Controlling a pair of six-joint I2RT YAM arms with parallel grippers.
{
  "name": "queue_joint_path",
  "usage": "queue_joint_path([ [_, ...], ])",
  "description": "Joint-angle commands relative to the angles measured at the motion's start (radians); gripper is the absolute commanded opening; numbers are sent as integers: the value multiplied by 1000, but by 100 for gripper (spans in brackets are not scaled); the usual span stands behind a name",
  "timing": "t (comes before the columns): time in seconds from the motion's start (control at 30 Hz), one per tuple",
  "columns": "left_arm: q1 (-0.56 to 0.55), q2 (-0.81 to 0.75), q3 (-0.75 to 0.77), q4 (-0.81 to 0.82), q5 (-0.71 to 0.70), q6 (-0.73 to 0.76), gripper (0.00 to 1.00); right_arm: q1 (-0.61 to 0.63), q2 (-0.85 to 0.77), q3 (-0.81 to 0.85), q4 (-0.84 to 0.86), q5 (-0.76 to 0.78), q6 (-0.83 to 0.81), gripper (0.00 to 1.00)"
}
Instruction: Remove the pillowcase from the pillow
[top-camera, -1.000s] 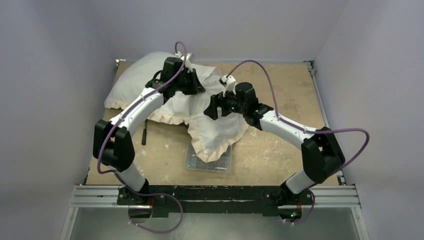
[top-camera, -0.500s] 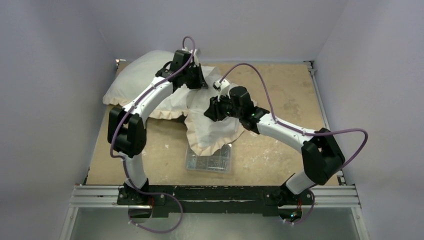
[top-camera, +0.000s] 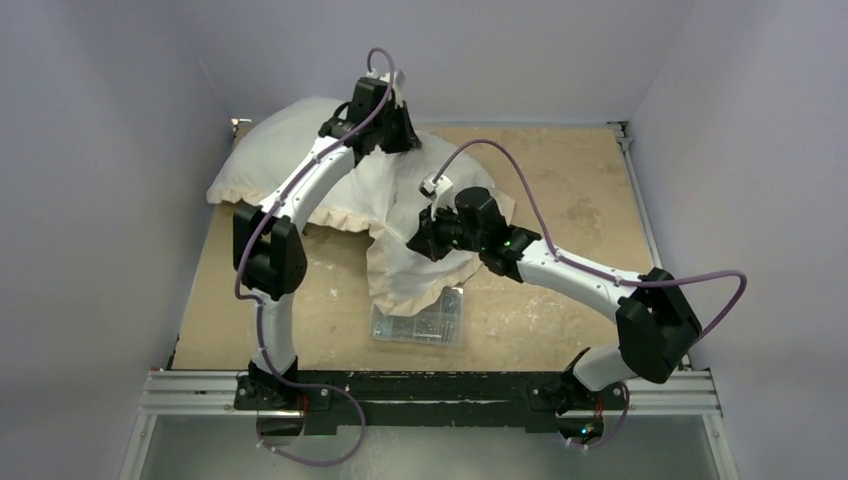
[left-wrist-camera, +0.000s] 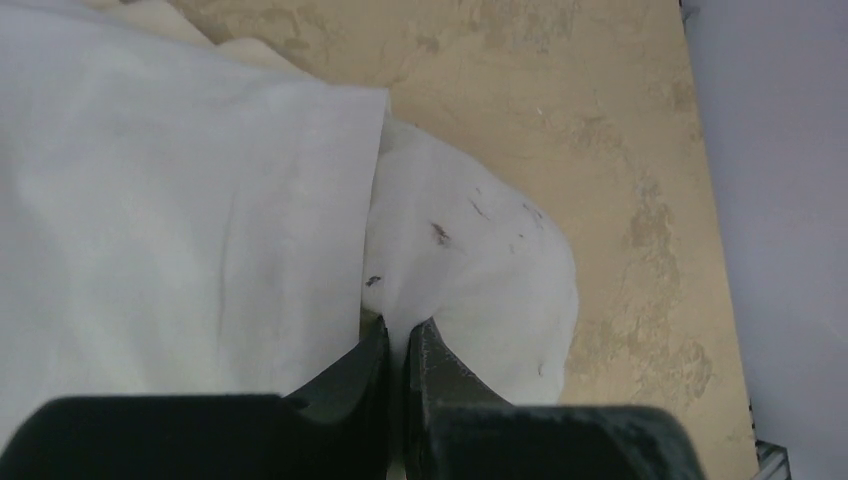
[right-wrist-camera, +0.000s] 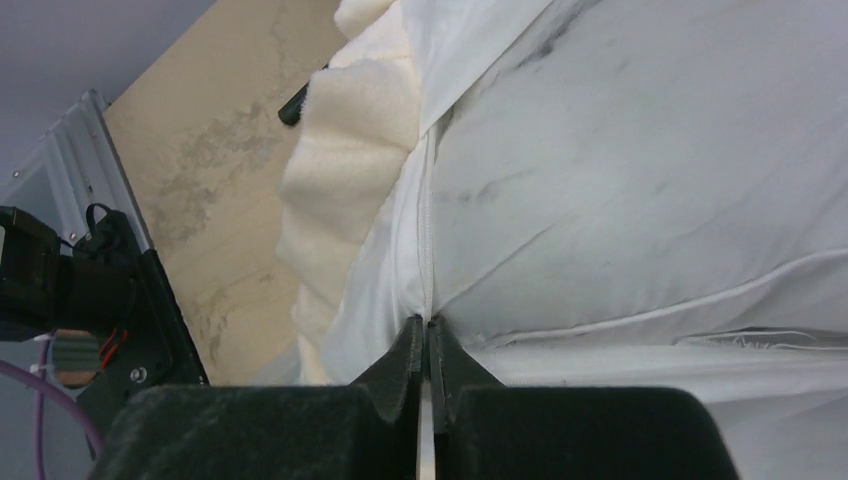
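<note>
Top external view caught the job partway done: the pillowcase (top-camera: 415, 275) lay bunched and trailing toward the middle of the table (top-camera: 570, 190), yet appeared to cover much of the pillow (left-wrist-camera: 480, 270) at the far left. The left gripper (left-wrist-camera: 400, 335) was clenched on the pillow's bared corner; the right gripper (right-wrist-camera: 428, 330) was pinched tight on a pillowcase seam beside the frill.
</note>
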Motion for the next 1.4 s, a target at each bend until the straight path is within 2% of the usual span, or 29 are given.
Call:
queue_joint_path([
  [0.0, 20, 17, 139, 211, -124, -24, 0, 60, -15, -25, -50, -153, 33, 0],
  [0.17, 40, 52, 222, 208, -154, -64, 0, 85, -9, -36, -48, -172, 35, 0],
  [0.27, 48, 60, 258, 203, -124, -90, 0, 88, 14, -45, -45, -107, 61, 0],
  [0.4, 48, 13, 194, 232, -33, -110, 0, 88, 9, -19, -33, 2, 115, 1],
  [0.47, 47, -27, 119, 249, 13, -120, 0, 88, -21, 13, -30, 66, 151, 9],
  [0.53, 46, -76, 10, 276, 65, -139, 0, 87, -55, 41, -30, 147, 175, 24],
  [0.57, 46, -100, -41, 293, 86, -149, 0, 87, -72, 52, -31, 189, 190, 28],
  [0.73, 34, -182, -213, 369, 168, -183, 0, 85, -192, 60, -33, 357, 222, 30],
  [0.83, 21, -204, -245, 374, 192, -183, 0, 85, -265, 58, -36, 433, 234, 40],
  [0.9, 16, -220, -255, 377, 209, -182, 7, 85, -308, 65, -36, 455, 238, 51],
  [1.0, 15, -264, -275, 371, 213, -173, 24, 85, -341, 74, -36, 460, 241, 77],
  [1.13, 16, -347, -297, 309, 158, -118, 41, 85, -299, 82, -62, 477, 253, 97],
  [1.27, 27, -443, -348, 228, 53, -62, 54, 85, -199, 63, -62, 482, 272, 99],
  [1.37, 36, -523, -406, 170, -34, -15, 59, 85, -97, 72, -107, 493, 295, 99],
])
